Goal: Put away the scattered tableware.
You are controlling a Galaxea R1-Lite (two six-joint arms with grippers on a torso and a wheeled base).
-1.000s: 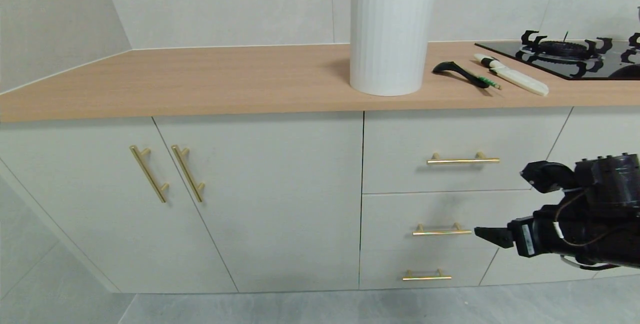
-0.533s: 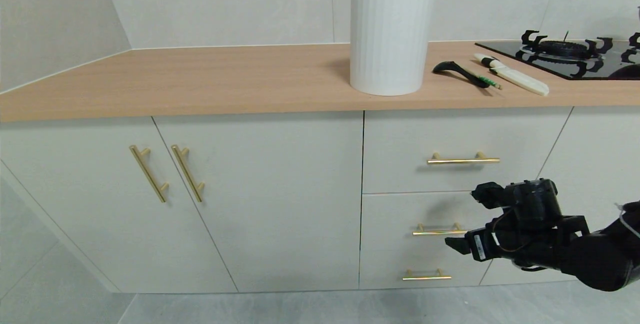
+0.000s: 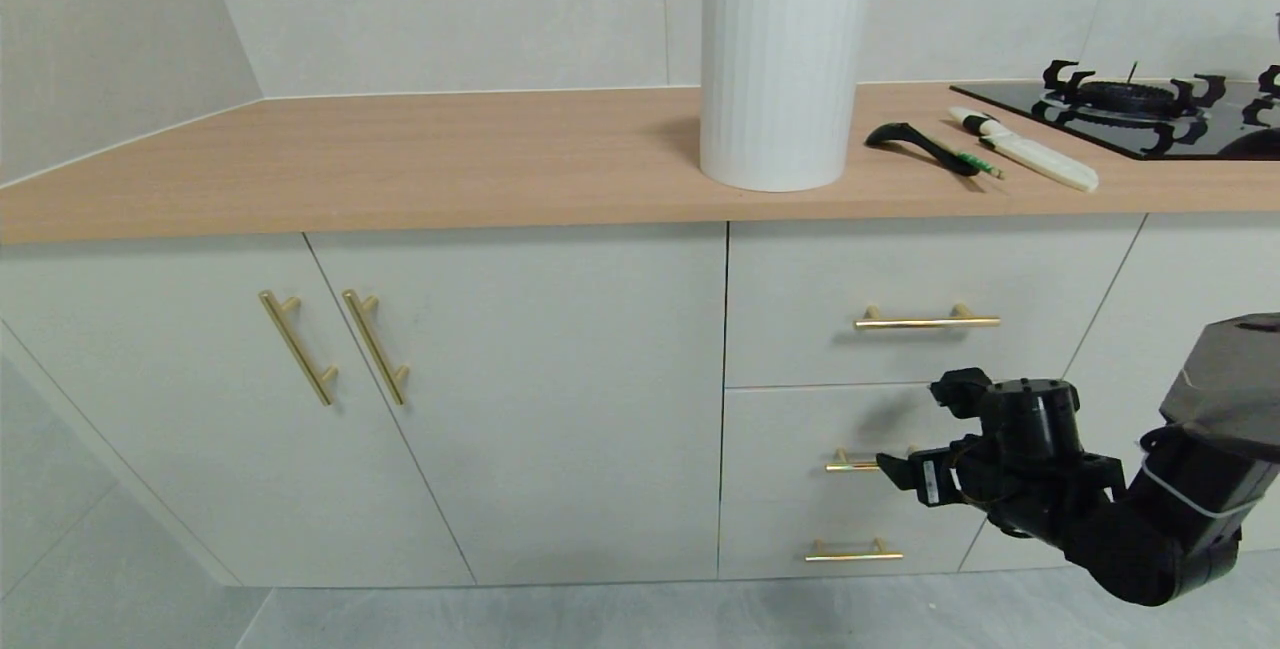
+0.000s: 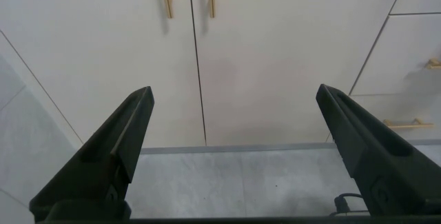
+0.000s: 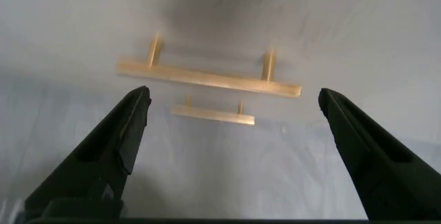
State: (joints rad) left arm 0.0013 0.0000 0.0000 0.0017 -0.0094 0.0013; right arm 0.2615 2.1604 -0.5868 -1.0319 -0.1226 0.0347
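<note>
Pale matte cabinet doors [image 3: 500, 399] with slim brass bar handles are faced by the left gripper [image 4: 233, 93], its fingers spread wide and empty. On the wood-grain bench [image 3: 400, 159] a tall ribbed white cylinder [image 3: 780, 69] is set near the front edge. Between it and the glossy black hob [image 3: 1130, 114] lie a black curved scoop [image 3: 915, 142] and a long white utensil [image 3: 1030, 154]. Below, the right gripper [image 3: 912, 427], wide open and holding nothing, is held close before the middle drawer's brass handle [image 3: 850, 465]. Grey tile covers wall and floor.

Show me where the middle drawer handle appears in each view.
Head view: middle drawer handle, partly behind the right hand.
Right wrist view: large, ahead of that hand.
Left wrist view: its end, cut by the frame.
Shared landmark: bottom drawer handle, below it.
</note>
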